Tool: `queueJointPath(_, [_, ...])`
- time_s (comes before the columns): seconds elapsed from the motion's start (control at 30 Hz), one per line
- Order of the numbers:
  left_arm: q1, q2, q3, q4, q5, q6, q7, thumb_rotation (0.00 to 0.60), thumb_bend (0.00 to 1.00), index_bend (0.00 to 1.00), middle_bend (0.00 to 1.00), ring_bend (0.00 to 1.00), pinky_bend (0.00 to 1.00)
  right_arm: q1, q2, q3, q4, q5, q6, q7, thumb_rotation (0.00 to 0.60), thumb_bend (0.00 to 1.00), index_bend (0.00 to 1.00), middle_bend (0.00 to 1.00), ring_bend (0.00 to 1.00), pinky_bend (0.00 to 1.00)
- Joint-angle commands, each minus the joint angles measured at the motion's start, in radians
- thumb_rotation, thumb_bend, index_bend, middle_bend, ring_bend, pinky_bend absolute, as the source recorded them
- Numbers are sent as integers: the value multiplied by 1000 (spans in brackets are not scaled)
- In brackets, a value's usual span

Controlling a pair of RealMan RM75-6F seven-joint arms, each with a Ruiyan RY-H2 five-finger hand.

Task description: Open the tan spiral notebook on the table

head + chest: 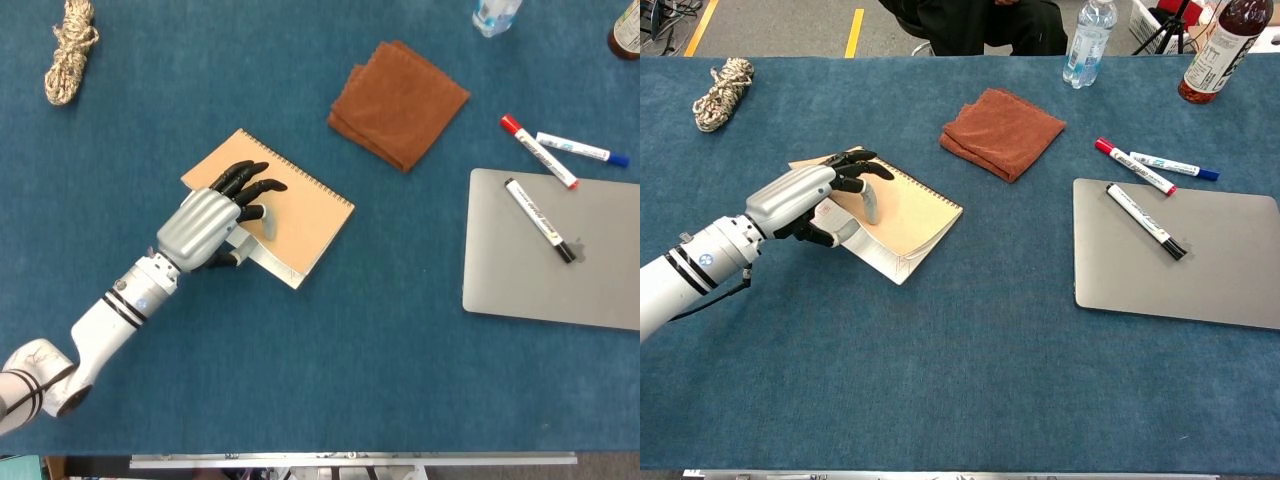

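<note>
The tan spiral notebook (305, 215) (912, 215) lies left of centre on the blue table, its wire spiral along the far right edge. My left hand (210, 228) (800, 198) covers its near left part, dark fingers laid on the cover and the thumb tucked at the near edge. That edge is raised a little, and a white strip of pages (880, 258) shows under the cover. Neither view shows my right hand.
A folded brown cloth (398, 100) lies beyond the notebook to the right. At the right a grey laptop (555, 255) carries a black marker (538, 220), with two more markers (540, 152) behind it. A coiled rope (68, 50) sits far left, and bottles stand at the back edge.
</note>
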Motion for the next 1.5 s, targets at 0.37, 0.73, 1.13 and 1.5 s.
queueJointPath(0.37, [19, 113, 21, -44, 2, 11, -14, 600, 475, 687, 207, 11, 0, 1, -3, 0, 2, -5, -2, 2, 600, 131, 326, 370, 206, 272])
queueJointPath(0.73, [79, 323, 84, -58, 21, 62, -70, 600, 476, 688, 226, 16, 0, 25, -16, 5, -7, -18, -26, -13, 600, 131, 326, 370, 206, 272])
queueJointPath(1.13, [18, 436, 67, -187, 82, 56, 52, 600, 476, 686, 229, 20, 0, 13, -27, -3, 5, -21, -10, -3, 600, 130, 326, 370, 206, 272])
queueJointPath(1.5, [-76, 446, 26, -406, 101, -53, 178, 600, 476, 669, 220, 20, 0, -7, -25, -10, 30, -18, 11, 27, 600, 131, 326, 370, 206, 272])
